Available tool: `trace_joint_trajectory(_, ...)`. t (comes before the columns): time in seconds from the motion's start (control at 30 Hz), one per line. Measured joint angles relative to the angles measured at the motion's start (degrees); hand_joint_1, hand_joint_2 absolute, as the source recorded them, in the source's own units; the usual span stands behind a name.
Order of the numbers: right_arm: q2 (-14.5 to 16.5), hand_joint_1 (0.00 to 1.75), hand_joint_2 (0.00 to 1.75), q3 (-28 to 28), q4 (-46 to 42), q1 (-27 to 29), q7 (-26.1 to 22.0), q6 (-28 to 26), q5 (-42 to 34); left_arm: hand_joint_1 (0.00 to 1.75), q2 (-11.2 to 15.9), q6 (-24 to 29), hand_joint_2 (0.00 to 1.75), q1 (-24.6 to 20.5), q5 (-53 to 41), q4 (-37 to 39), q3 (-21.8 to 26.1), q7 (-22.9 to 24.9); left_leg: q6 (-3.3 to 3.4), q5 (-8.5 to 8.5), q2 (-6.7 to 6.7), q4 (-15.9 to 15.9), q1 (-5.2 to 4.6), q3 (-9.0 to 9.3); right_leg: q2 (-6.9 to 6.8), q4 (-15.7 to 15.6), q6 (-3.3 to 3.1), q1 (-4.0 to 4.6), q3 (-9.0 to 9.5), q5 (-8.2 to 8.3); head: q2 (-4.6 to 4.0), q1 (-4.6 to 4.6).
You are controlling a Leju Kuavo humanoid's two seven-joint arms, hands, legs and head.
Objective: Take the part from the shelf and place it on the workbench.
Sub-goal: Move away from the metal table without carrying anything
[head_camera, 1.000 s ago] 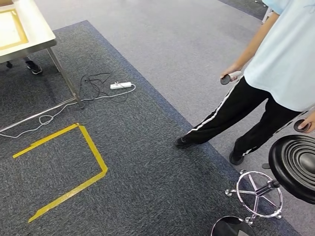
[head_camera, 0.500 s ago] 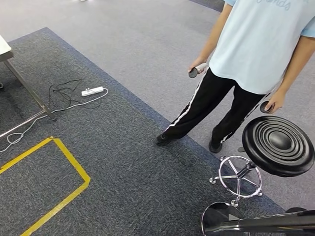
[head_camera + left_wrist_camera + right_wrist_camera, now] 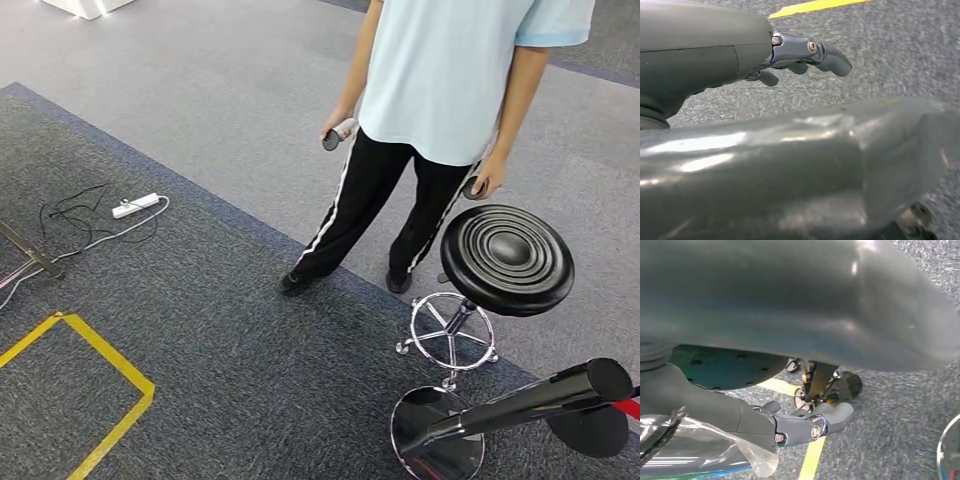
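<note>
While left hand (image 3: 793, 52) hangs empty, clear plastic (image 3: 711, 452) lies against right hand (image 3: 794, 429)

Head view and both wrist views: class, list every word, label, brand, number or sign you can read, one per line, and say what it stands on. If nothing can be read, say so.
No readable text in any view.
Person's light blue shirt: no print readable on the part that shows.
White power strip: any marking too small to read.
Yellow floor tape: a plain line, no lettering.
Black stool seat: ridged rings, no label.
Left hand and right hand: no markings legible.
</note>
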Motion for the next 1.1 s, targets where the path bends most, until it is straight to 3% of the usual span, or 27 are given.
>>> trace_joint_trajectory(0.03, -0.01, 0.00, 0.00, -0.02, 0.00, 0.13, -0.01, -0.03, 0.00, 0.00, -0.03, -0.28, 0.00, -0.06, 0.00, -0.03, 0.08, -0.30, -0.38, -0.47, -0.63, 0.36, 0.16, 0.01, 0.57, -0.05, -0.35, -0.03, -0.07, 0.09, 0.00, -0.04)
trace_joint_trajectory(0.1, -0.01, 0.00, 0.00, -0.03, 0.01, 0.19, -0.09, -0.03, 0.00, 0.00, -0.08, -0.90, 0.00, -0.02, -0.03, -0.07, 0.22, -0.95, -0.91, -3.25, -3.33, 3.94, 0.39, -1.32, 1.76, -0.20, -1.06, -0.14, 0.05, 0.37, 0.00, -0.23)
trace_joint_trajectory(0.17, -0.02, 0.00, 0.00, -0.03, 0.02, 0.13, -0.23, 0.08, 0.00, 0.00, -0.08, -1.32, 0.00, 0.10, -0.09, -0.08, 0.39, -1.40, -0.81, -7.24, -5.56, 11.56, 0.36, -4.58, 3.11, -0.17, -1.44, 0.04, -0.10, 0.52, 0.00, -0.39)
trace_joint_trajectory(0.2, -0.02, 0.00, 0.00, -0.03, 0.02, 0.15, -0.28, 0.14, 0.00, 0.00, -0.06, -1.47, 0.00, 0.17, -0.11, -0.08, 0.49, -1.54, -0.66, -8.43, -5.90, 14.98, 0.33, -6.17, 3.90, -0.15, -1.53, 0.18, -0.14, 0.55, 0.00, -0.39)
trace_joint_trajectory(0.23, -0.03, 0.00, 0.00, -0.03, 0.03, 0.22, -0.31, 0.17, 0.00, 0.00, -0.05, -1.61, 0.00, 0.20, -0.14, -0.08, 0.57, -1.70, -0.45, -8.45, -6.08, 16.71, 0.30, -7.08, 4.74, -0.13, -1.57, 0.32, -0.13, 0.56, 0.00, -0.40)
trace_joint_trajectory(0.27, -0.03, 0.00, 0.00, -0.03, 0.03, 0.29, -0.31, 0.18, 0.00, 0.00, -0.04, -1.76, 0.00, 0.22, -0.16, -0.08, 0.64, -1.88, -0.20, -7.25, -6.23, 16.18, 0.27, -7.01, 5.60, -0.11, -1.59, 0.44, -0.07, 0.57, 0.00, -0.39)
trace_joint_trajectory(0.3, -0.03, 0.00, 0.00, -0.03, 0.04, 0.32, -0.32, 0.18, 0.00, 0.00, -0.04, -1.90, 0.00, 0.21, -0.21, -0.08, 0.69, -2.08, 0.11, -5.07, -6.57, 13.42, 0.25, -5.94, 6.47, -0.09, -1.60, 0.54, 0.03, 0.57, 0.00, -0.39)
trace_joint_trajectory(0.37, -0.02, 0.00, 0.00, -0.03, 0.04, 0.26, -0.33, 0.18, 0.00, 0.00, -0.02, -2.08, 0.00, 0.20, -0.39, -0.08, 0.82, -2.47, 0.84, -0.83, -9.10, 5.79, 0.27, -2.87, 8.03, 0.01, -1.50, 0.63, 0.06, 0.60, 0.00, -0.33)
trace_joint_trajectory(0.43, -0.02, 0.00, 0.00, -0.04, 0.05, 0.16, -0.33, 0.18, 0.00, 0.00, -0.02, -2.12, 0.00, 0.16, -0.54, -0.08, 1.08, -2.77, 1.29, 0.40, -11.42, 1.58, 0.21, -1.26, 9.37, 0.13, -1.02, 0.44, -0.45, 0.80, 0.00, -0.41)
trace_joint_trajectory(0.47, -0.02, 0.00, 0.00, -0.05, 0.05, 0.19, -0.33, 0.19, 0.00, 0.00, -0.02, -2.11, 0.00, 0.12, -0.56, -0.08, 1.20, -2.85, 1.38, 0.24, -11.63, 1.20, 0.15, -1.16, 9.99, 0.11, -0.62, 0.31, -0.77, 0.98, 0.00, -0.46)
trace_joint_trajectory(0.5, -0.03, 0.00, 0.00, -0.05, 0.06, 0.29, -0.34, 0.20, 0.00, 0.00, -0.04, -2.11, 0.00, 0.07, -0.56, -0.08, 1.27, -2.93, 1.51, 0.27, -11.05, 0.78, 0.10, -1.04, 10.64, -0.02, -0.18, 0.18, -1.16, 1.16, 0.00, -0.56)
trace_joint_trajectory(0.53, -0.05, 0.00, 0.00, -0.05, 0.08, 0.39, -0.38, 0.22, 0.00, 0.00, -0.07, -2.10, 0.00, 0.01, -0.58, -0.08, 1.31, -2.98, 1.68, 0.49, -10.32, 0.37, 0.17, -0.92, 10.38, 0.11, 0.14, 0.15, -1.51, 1.07, 0.00, -0.54)
trace_joint_trajectory(0.57, -0.08, 0.00, 0.00, -0.05, 0.09, 0.40, -0.42, 0.26, 0.00, 0.00, -0.11, -2.10, 0.00, -0.03, -0.61, -0.08, 1.35, -3.05, 1.93, 0.72, -9.51, -0.09, 0.24, -0.75, 9.27, 0.93, 0.40, 0.23, -2.15, 0.46, 0.00, -0.44)
trace_joint_trajectory(0.6, -0.10, 0.00, 0.00, -0.05, 0.10, 0.31, -0.46, 0.27, 0.00, 0.00, -0.17, -2.11, 0.00, -0.05, -0.65, -0.08, 1.40, -3.12, 2.16, 0.94, -8.58, -0.55, 0.32, -0.59, 7.62, 2.91, 0.62, 0.34, -3.33, -0.79, 0.00, -0.29)
trace_joint_trajectory(0.67, -0.14, 0.00, 0.00, -0.05, 0.11, 0.07, -0.50, 0.30, 0.00, 0.00, -0.23, -2.12, 0.00, 0.01, -0.75, -0.08, 1.50, -3.21, 2.42, 1.03, -6.66, -0.79, 0.20, -0.56, 4.24, 10.03, 1.01, 0.32, -6.88, -4.46, 0.00, -0.07)
trace_joint_trajectory(0.73, -0.16, 0.00, 0.00, -0.05, 0.11, 0.14, -0.51, 0.31, 0.00, 0.00, -0.22, -2.12, 0.00, 0.09, -0.81, -0.08, 1.61, -3.22, 2.47, 0.96, -4.77, -0.76, 0.04, -0.61, 3.20, 15.74, 1.46, 0.10, -9.63, -6.29, 0.00, -0.06)
trace_joint_trajectory(0.77, -0.16, 0.00, 0.00, -0.05, 0.11, 0.25, -0.51, 0.31, 0.00, 0.00, -0.22, -2.12, 0.00, 0.07, -0.83, -0.08, 1.64, -3.23, 2.44, 0.91, -3.96, -0.74, 0.01, -0.62, 2.93, 15.57, 1.61, 0.00, -9.41, -5.64, 0.00, -0.04)
trace_joint_trajectory(0.8, -0.17, 0.00, 0.00, -0.05, 0.11, 0.34, -0.51, 0.30, 0.00, 0.00, -0.23, -2.12, 0.00, 0.03, -0.85, -0.08, 1.67, -3.23, 2.34, 0.83, -3.21, -0.73, 0.00, -0.58, 2.50, 13.05, 1.69, -0.07, -7.92, -4.09, 0.00, -0.04)
trace_joint_trajectory(0.87, -0.23, 0.00, 0.00, -0.05, 0.11, 0.28, -0.51, 0.30, 0.00, 0.00, -0.26, -2.12, 0.00, -0.03, -0.89, -0.08, 1.69, -3.23, 1.92, 0.54, -2.01, -0.61, -0.13, -0.32, 0.48, 4.73, 1.59, -0.05, -3.03, -0.81, 0.00, -0.03)
trace_joint_trajectory(0.93, -0.29, 0.00, 0.00, -0.05, 0.11, 0.10, -0.57, 0.40, 0.00, 0.00, -0.25, -2.14, 0.00, -0.10, -0.89, -0.09, 1.73, -3.33, 1.29, 0.23, -1.09, -0.43, -0.39, 0.01, -0.81, -0.06, 1.02, 0.12, -0.06, 0.41, 0.00, -0.14)
trace_joint_trajectory(1.03, -0.31, 0.00, 0.00, -0.05, 0.13, 0.29, -0.59, 0.60, 0.00, 0.00, -0.27, -2.19, 0.00, -0.38, -0.89, -0.10, 1.79, -3.71, 0.34, -0.09, -0.43, -0.28, -0.31, 0.38, 0.40, -0.57, -0.04, 0.25, -0.14, 0.55, 0.00, -0.23)
trace_joint_trajectory(1.1, -0.32, 0.00, 0.00, -0.05, 0.13, 0.33, -0.57, 0.67, 0.00, 0.00, -0.29, -2.22, 0.00, -0.44, -0.93, -0.11, 1.86, -3.92, -0.29, -2.16, -2.66, 2.17, -0.02, -0.45, 1.47, -0.79, -0.83, 0.12, -0.03, 0.90, 0.00, -0.40)
